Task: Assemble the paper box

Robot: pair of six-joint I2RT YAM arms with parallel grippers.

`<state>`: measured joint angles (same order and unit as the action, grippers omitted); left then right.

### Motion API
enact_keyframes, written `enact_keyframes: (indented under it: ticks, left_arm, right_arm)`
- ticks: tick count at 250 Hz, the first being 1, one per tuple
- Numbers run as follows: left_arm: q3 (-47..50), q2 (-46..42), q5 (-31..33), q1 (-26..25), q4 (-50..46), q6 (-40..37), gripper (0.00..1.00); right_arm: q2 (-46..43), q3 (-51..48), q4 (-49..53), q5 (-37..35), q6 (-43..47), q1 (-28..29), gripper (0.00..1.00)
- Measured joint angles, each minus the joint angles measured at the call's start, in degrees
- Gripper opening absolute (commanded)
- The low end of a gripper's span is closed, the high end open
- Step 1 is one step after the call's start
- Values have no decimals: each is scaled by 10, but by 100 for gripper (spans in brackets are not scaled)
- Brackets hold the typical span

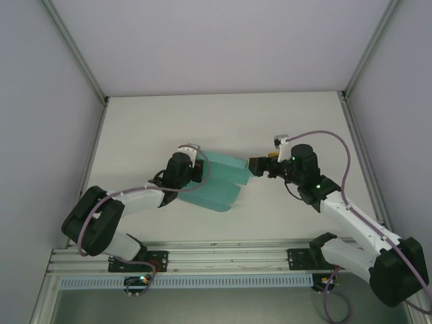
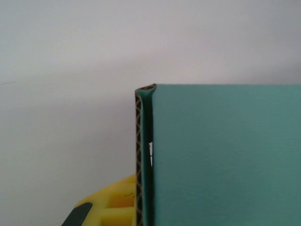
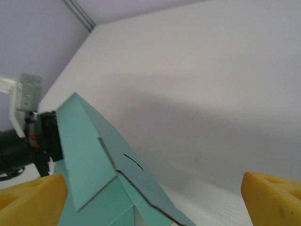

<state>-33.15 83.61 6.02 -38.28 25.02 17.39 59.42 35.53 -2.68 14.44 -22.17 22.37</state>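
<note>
Mid-table, our left gripper [image 1: 195, 170] is clamped on the left edge of the partly folded paper box [image 1: 221, 183]. Our right gripper [image 1: 256, 165] gapes at its right flap. We should seat that flap deep between the fingers before closing, then fold along the crease.

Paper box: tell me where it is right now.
In the top view the paper box is at the centre of the table, between the left claw at its left edge and the open right claw at its right end.

Left gripper [image 1: 201, 169] clamped; right gripper [image 1: 258, 165] spread
</note>
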Motion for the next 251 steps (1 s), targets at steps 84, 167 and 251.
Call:
enact_keyframes:
  ticks: [84,167,251]
  left_arm:
    - [0,-3,-17,-5,-1,17,0]
    - [0,-10,56,-32,5,21,0]
    - [-10,-15,84,-40,3,37,0]
  right_arm:
    - [159,14,-25,-24,11,41,100]
    - [228,31,-151,-140,-46,89,100]
    - [87,-13,-78,-191,-64,108,100]
